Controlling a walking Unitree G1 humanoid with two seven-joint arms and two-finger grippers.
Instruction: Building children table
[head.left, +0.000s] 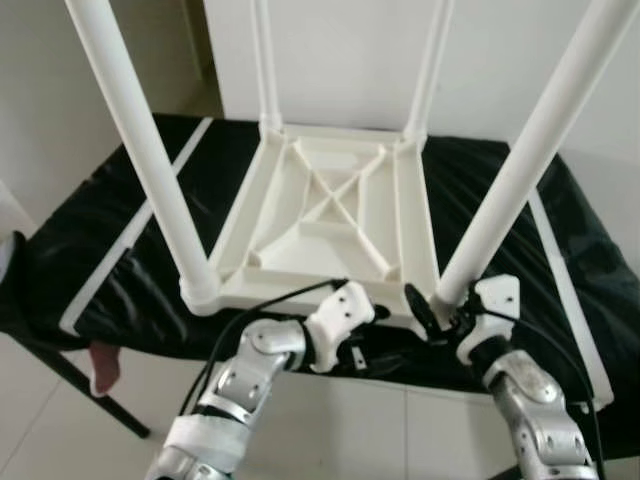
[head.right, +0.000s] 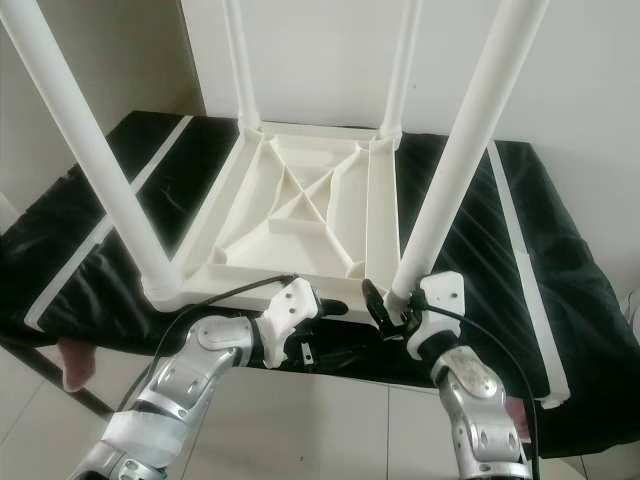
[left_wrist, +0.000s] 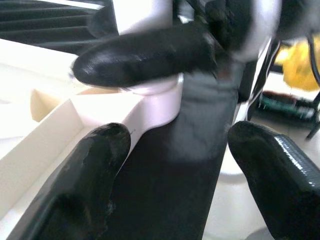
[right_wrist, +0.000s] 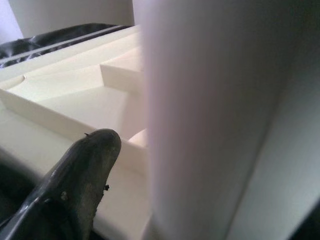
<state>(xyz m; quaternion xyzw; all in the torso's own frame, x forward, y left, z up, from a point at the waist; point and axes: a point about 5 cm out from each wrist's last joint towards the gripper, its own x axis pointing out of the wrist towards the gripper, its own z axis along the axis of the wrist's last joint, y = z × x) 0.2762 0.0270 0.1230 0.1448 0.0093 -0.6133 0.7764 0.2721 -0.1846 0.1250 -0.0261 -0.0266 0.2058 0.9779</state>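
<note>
Right gripper (head.left: 432, 310) pinches the near right leg (head.left: 520, 170) at its socket, likely seating it; left gripper (left_wrist: 175, 145), fingers spread, just beside, holds nothing, near the upturned tabletop's edge.

No text, label, brand, number or sign can be read anywhere in these views. The white table (head.left: 330, 210) is plain plastic, and the black cover (head.left: 120, 250) beneath it is unmarked.

— What is under it all?
— A shiny black cloth (head.left: 110, 250) with white stripes (head.left: 135, 228).
— And behind?
— A plain white wall (head.left: 340, 50). Pale floor tiles (head.left: 330, 430) lie below.
</note>
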